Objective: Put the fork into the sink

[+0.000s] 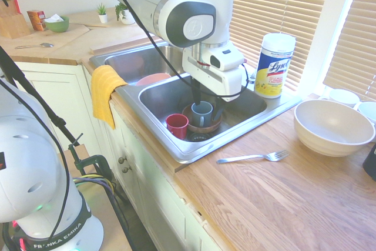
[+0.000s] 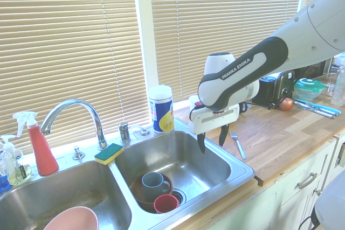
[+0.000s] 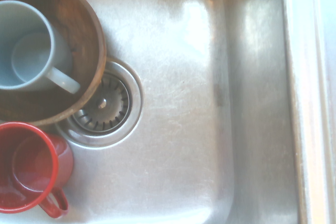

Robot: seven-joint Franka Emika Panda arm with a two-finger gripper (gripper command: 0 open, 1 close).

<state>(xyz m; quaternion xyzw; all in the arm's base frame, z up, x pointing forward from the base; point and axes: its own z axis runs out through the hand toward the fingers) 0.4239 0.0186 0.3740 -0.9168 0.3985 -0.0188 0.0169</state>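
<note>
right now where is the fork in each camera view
First exterior view: the fork lies on the wooden counter, lower right of centre, between the sink and the cream bowl.
Second exterior view: it lies on the counter right of the basin, just right of the gripper.
Wrist view: not in it.
Shared landmark: the grey mug in the brown bowl, seen in all three.
</note>
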